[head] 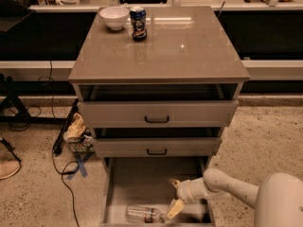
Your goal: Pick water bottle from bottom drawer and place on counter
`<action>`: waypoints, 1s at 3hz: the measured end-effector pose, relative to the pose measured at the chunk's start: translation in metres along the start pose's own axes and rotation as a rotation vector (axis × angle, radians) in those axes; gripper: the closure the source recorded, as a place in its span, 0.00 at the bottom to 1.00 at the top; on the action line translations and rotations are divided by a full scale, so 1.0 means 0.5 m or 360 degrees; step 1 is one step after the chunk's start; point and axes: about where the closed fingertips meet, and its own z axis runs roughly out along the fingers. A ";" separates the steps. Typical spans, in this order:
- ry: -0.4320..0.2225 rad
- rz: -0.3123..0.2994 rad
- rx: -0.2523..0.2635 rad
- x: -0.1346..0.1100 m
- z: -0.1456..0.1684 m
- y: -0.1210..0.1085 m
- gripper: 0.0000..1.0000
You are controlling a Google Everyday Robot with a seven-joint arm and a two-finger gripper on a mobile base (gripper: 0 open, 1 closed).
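Item: the water bottle [143, 215] is a small clear plastic bottle. It lies on its side on the floor of the bottom drawer [138, 181], at the front edge, with its length running left to right. Its label cannot be read.

Gripper: the gripper [173, 196] is inside the bottom drawer, right of centre and just beside the bottle's right end. Its two pale fingers [173, 209] are spread wide with nothing between them. The lower finger angles down toward the bottle; whether it touches the bottle cannot be told. The white arm [227, 186] enters from the lower right, over the drawer's right wall.

Surfaces: the bottom drawer is pulled fully out. Its flat floor is bare apart from the bottle and the gripper. The middle drawer [156, 146] and the top drawer [157, 113] above it stand partly out, each with a black handle. The counter [189, 51] is a glossy grey-beige slab. A white bowl [114, 17] and a dark blue can [138, 22] stand close together at its back left corner.

Surroundings: the speckled floor [265, 136] carries black cables [59, 167] and blue tape [78, 167] to the cabinet's left. A pale ledge [277, 68] runs behind the cabinet.

Clearance: the middle drawer's front overhangs the rear of the bottom drawer. The front of the bottom drawer is open from above. The centre and right of the counter are bare.
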 end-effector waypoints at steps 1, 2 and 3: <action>0.0001 0.0009 0.0010 0.008 0.007 0.000 0.00; -0.0001 -0.0010 0.0011 0.008 0.013 0.001 0.00; 0.0005 -0.0155 0.0050 0.008 0.033 -0.007 0.00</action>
